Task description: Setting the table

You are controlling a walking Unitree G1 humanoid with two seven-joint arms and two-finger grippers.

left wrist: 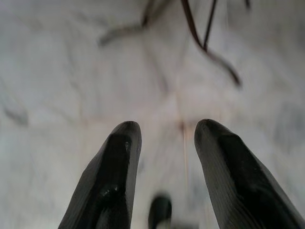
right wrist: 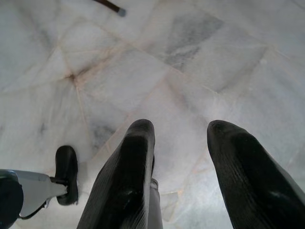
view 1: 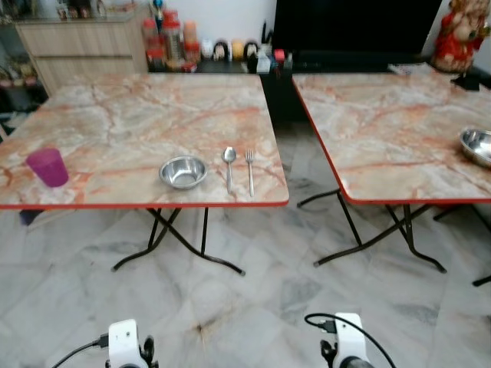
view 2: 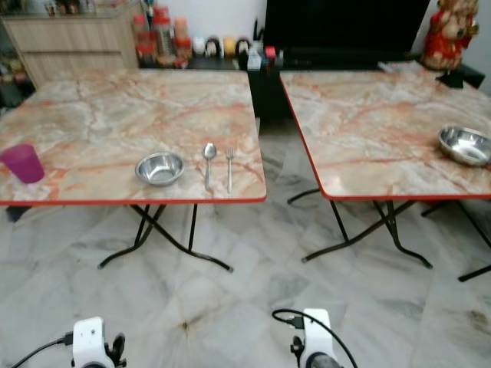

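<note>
Left table [view 1: 115,115]: steel bowl [view 1: 182,171] near front edge; spoon [view 1: 229,163] just beside it, fork [view 1: 250,170] next, toward front right corner. Purple cup [view 1: 47,166] near front left corner. Right table [view 1: 383,123]: second bowl [view 1: 477,146] at right edge. Left gripper [left wrist: 164,143] and right gripper [right wrist: 181,138] low over marble floor [view 1: 253,307], fingers apart, empty; left wrist view blurred, gap probably moderate.

No text, label, brand, number or sign can be read anywhere. The jars and bottles [view 1: 170,40] on the counter behind the tables are too small and blurred for any lettering to be made out, and the bowls, cup and cutlery bear no visible markings.
</note>
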